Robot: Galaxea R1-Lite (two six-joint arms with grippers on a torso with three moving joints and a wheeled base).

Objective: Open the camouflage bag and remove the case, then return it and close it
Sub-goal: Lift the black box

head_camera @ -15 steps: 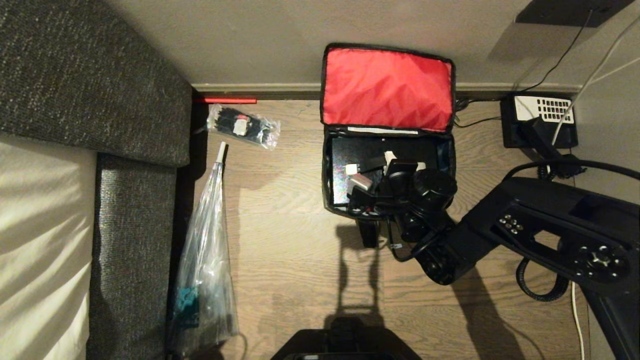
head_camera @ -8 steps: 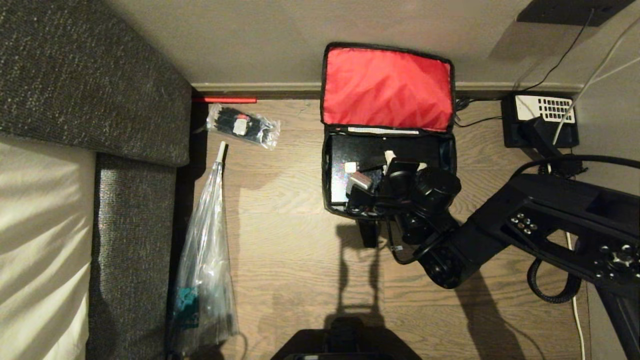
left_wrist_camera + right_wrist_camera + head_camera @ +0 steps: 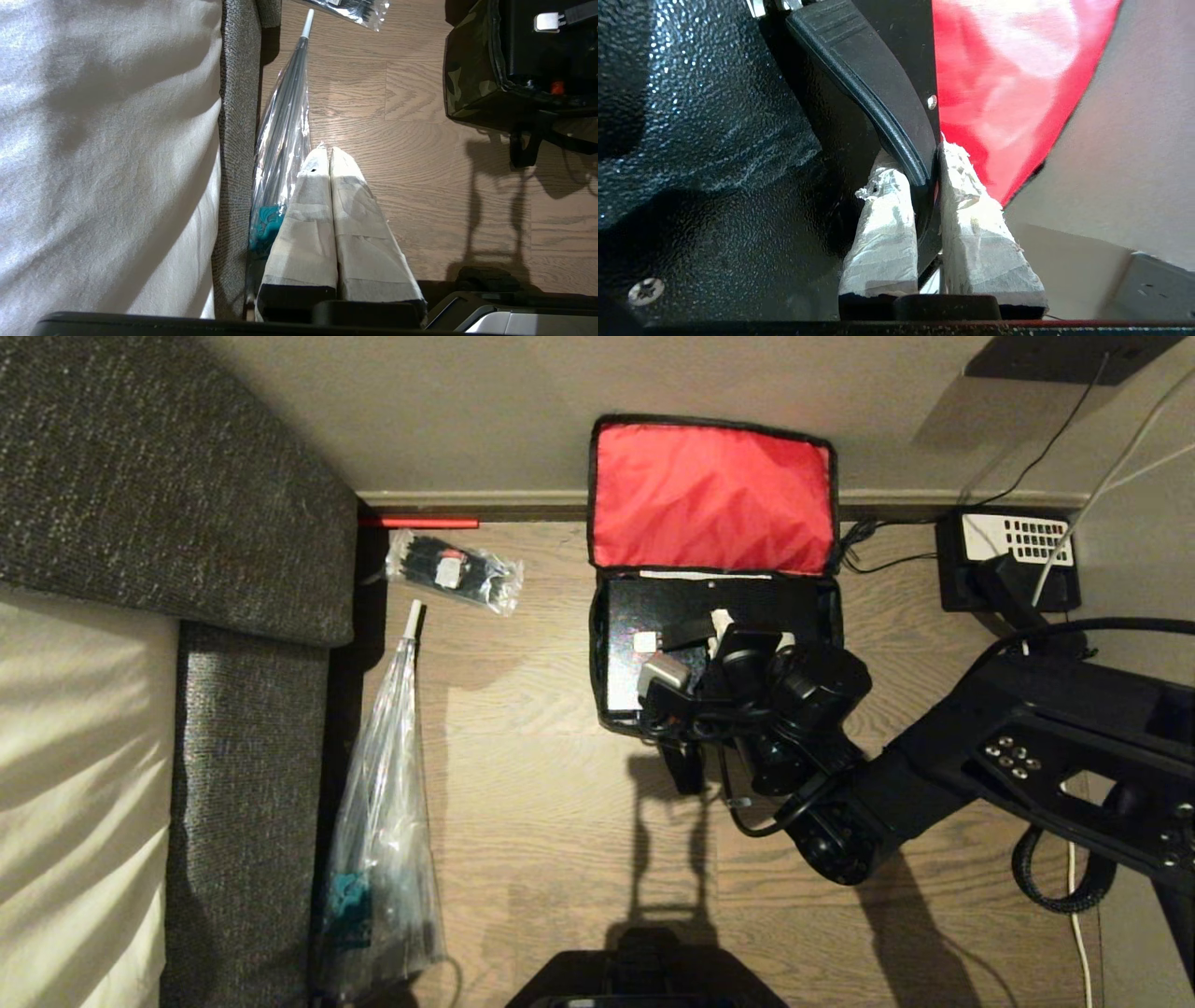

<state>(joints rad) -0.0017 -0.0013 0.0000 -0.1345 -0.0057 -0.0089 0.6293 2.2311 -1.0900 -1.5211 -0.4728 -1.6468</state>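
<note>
White tape-wrapped fingers of left gripper (image 3: 329,154) are seen pressed together, nothing between, hung over wood-plank floor (image 3: 411,154). Long clear plastic bag w/ white tube tip (image 3: 285,126) is laid at approx 11 o'clock from fingertips, alongside grey woven sofa edge (image 3: 236,116). Boxy camouflage bag (image 3: 472,79), lid open, w/ flat black case (image 3: 542,46) inside, is placed at 2 o'clock.

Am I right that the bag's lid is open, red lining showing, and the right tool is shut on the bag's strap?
Not the strap: in the right wrist view the right tool is shut on the case's handle. The camouflage bag lid is open, red lining showing.
</note>
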